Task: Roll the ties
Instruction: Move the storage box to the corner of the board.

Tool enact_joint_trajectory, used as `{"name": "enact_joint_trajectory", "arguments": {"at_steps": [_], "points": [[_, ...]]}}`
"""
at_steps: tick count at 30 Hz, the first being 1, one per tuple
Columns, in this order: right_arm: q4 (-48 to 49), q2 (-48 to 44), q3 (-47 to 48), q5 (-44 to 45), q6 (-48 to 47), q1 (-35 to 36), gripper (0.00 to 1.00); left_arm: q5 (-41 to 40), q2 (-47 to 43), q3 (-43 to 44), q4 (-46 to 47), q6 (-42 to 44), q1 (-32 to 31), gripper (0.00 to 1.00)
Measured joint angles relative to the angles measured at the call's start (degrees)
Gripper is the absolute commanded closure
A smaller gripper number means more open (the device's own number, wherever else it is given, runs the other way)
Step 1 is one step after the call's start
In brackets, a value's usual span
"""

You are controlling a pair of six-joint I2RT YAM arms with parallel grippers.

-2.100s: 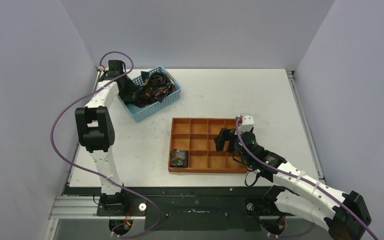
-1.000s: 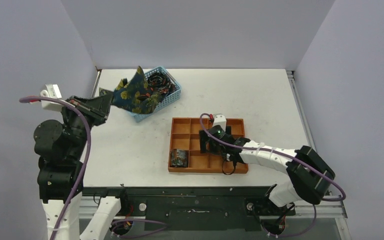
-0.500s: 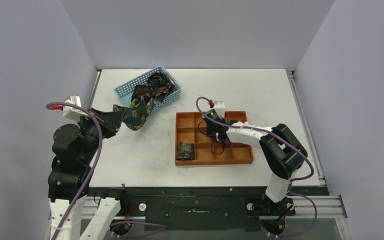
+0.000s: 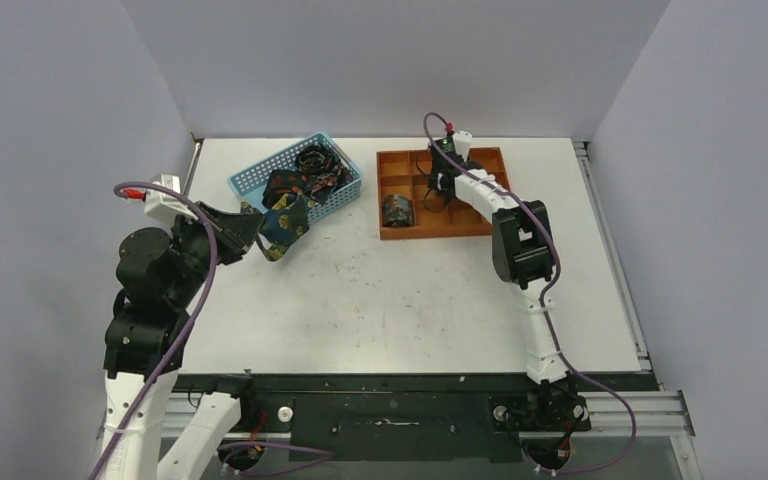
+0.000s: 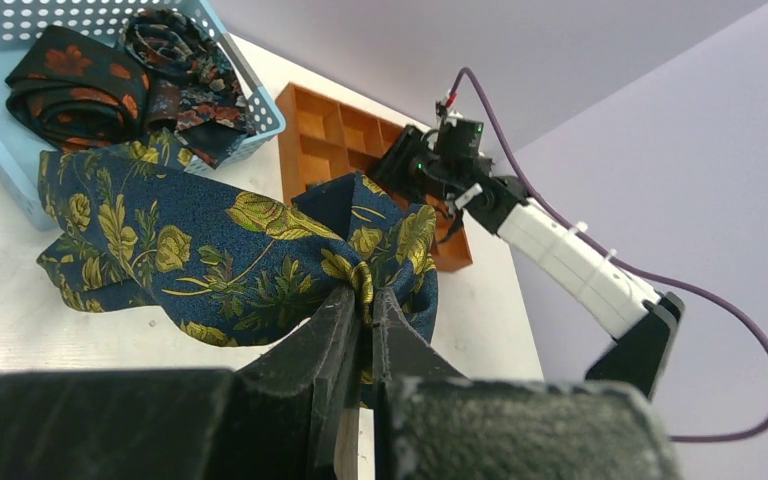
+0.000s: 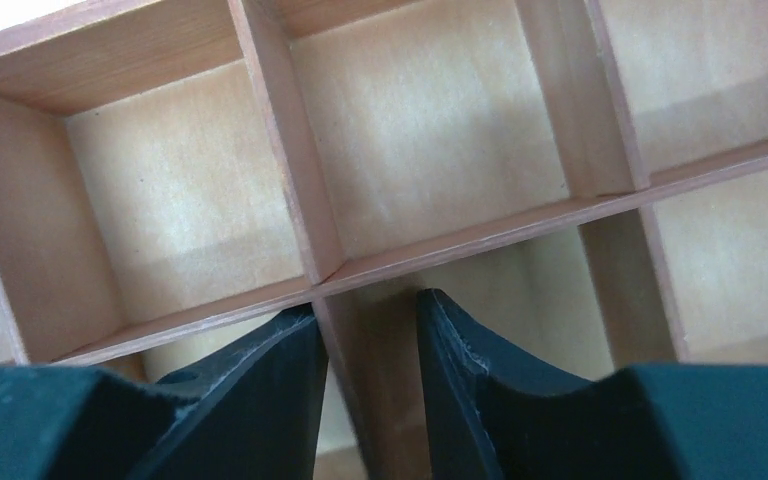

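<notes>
My left gripper (image 4: 250,228) is shut on a navy tie with yellow-green floral print (image 4: 282,228), which hangs folded just in front of the light-blue basket; in the left wrist view the fingertips (image 5: 365,300) pinch a fold of this tie (image 5: 210,250). More ties (image 4: 305,178), dark with orange print, lie in the basket and show in the left wrist view (image 5: 70,90). One rolled tie (image 4: 397,209) sits in the front-left compartment of the orange tray (image 4: 480,215). My right gripper (image 4: 442,182) is inside the tray, jaws slightly apart astride a divider (image 6: 368,305).
The light-blue mesh basket (image 4: 256,176) stands at the back left. The orange compartment tray (image 6: 430,120) is at the back centre near the rear wall. The right arm (image 4: 520,250) stretches far across the table. Grey walls close in left, right and behind.
The orange tray, with the rolled tie and my right gripper in it, has moved from the table's middle to the back. My left gripper with the floral tie has risen well up.
</notes>
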Motion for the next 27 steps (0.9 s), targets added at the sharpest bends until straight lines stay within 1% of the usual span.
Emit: {"name": "enact_joint_trajectory", "arguments": {"at_steps": [1, 3, 5, 7, 10, 13, 16, 18, 20, 21, 22, 23, 24, 27], "points": [[-1.36, 2.84, 4.83, -0.42, 0.04, -1.18, 0.39, 0.33, 0.50, 0.15, 0.11, 0.00, -0.07, 1.00], [-3.30, 6.75, 11.82, -1.31, 0.59, -3.06, 0.20, 0.94, 1.55, 0.66, 0.37, 0.00, -0.20, 1.00], [-5.33, 9.44, 18.16, -3.19, 0.42, -4.76, 0.09, 1.51, 2.80, 1.75, 0.46, -0.04, -0.20, 1.00], [-6.01, 9.88, 21.18, -4.44, 0.76, -6.03, 0.02, 2.49, 4.09, 3.39, 0.85, -0.07, -0.24, 1.00], [-4.92, 5.84, 19.74, -6.03, 1.40, -7.26, 0.00, 4.68, 5.84, 5.86, 2.27, -0.11, -0.44, 1.00], [-2.84, -3.52, 11.19, -7.65, 2.01, -6.58, 0.00, 7.96, 7.61, 9.16, 3.28, 0.00, -0.85, 1.00], [1.20, -16.33, -0.13, -10.49, 3.41, -4.72, 0.00, 11.52, 8.79, 12.59, 3.76, 0.44, -1.01, 1.00], [6.91, -26.29, -9.31, -13.92, 5.09, -3.61, 0.00, 15.06, 9.46, 15.39, 5.51, 0.57, -1.25, 1.00], [14.64, -36.35, -19.30, -18.62, 6.99, -2.45, 0.00, 19.37, 9.84, 17.73, 9.25, -0.09, -1.81, 1.00], [19.10, -41.27, -24.50, -21.33, 7.96, -2.05, 0.00, 21.86, 9.88, 18.45, 12.09, -1.01, -2.16, 1.00], [23.45, -46.27, -29.79, -24.09, 8.85, -1.68, 0.04, 25.09, 9.99, 18.88, 16.81, -3.13, -2.51, 1.00], [26.91, -51.01, -34.42, -26.49, 9.66, -1.14, 0.05, 27.10, 10.01, 18.95, 20.24, -4.96, -2.67, 1.00], [30.01, -55.32, -38.45, -28.76, 10.21, -0.57, 0.05, 29.90, 10.05, 18.99, 25.94, -8.24, -2.84, 1.00], [36.39, -65.51, -47.06, -34.91, 11.10, 1.16, 0.05, 34.69, 10.86, 19.06, 41.16, -17.35, -2.97, 1.00]]}}
